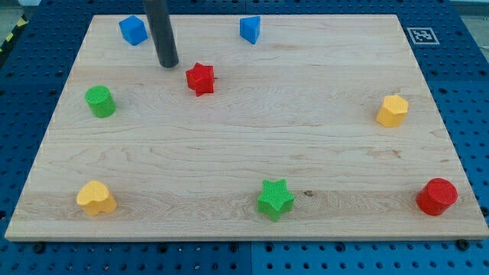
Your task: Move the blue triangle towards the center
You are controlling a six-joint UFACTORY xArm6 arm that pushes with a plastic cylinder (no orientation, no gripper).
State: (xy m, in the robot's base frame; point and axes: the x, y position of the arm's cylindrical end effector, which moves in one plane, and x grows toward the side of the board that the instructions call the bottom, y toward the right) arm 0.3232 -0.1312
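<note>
The blue triangle (250, 29) lies near the top edge of the wooden board (244, 153), a little right of the middle. My tip (168, 64) is the lower end of the dark rod coming down from the view's top. It rests on the board well left of the blue triangle and a little below its level. It sits just left of and above the red star (200, 78), and right of and below the blue cube (133, 30), touching neither.
A green cylinder (100, 101) stands at the left. A yellow heart (95, 198) is at the bottom left. A green star (274, 199) is at the bottom middle. A yellow hexagon (392, 111) is at the right, a red cylinder (436, 196) at the bottom right.
</note>
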